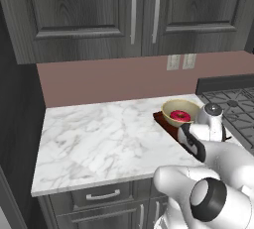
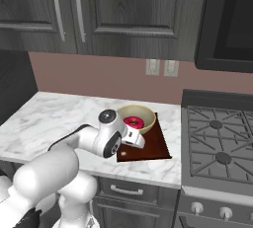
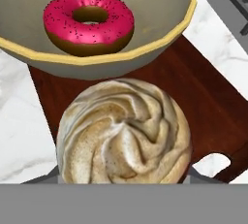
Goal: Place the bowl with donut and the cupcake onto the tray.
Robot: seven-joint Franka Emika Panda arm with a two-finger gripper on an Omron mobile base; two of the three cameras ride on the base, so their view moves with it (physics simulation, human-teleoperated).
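Gripper (image 3: 123, 182) low over the tray's (image 3: 203, 102) near end, fingertips hidden beneath the cupcake (image 3: 124, 131); dark tips just peeking out at either side of its swirled cream top. Looks clamped on the cupcake, though the contact itself is out of sight. Cupcake over the dark red-brown board, whether resting on it or held just above cannot be told. Slot handle (image 3: 213, 162) just beside the cupcake, marble showing through it.

Beyond the cupcake, bowl (image 3: 160, 19) sitting on the tray's far end, thick yellow rim close to the cupcake's top edge. Inside, donut (image 3: 88, 22) lying flat, pink-red icing with dark sprinkles upward, set toward one side of the bowl.

From the right base view: wrist bent down over the tray (image 2: 155, 143), hand covering its front left part; bowl (image 2: 146, 116) and donut (image 2: 133, 122) just behind the hand. Tray lying on the marble counter (image 2: 44, 118) near its right end, close beside the stove (image 2: 217, 148).

From the left base view: bowl (image 1: 171, 111) and donut (image 1: 180, 116) behind the arm, tray (image 1: 166, 124) partly hidden.
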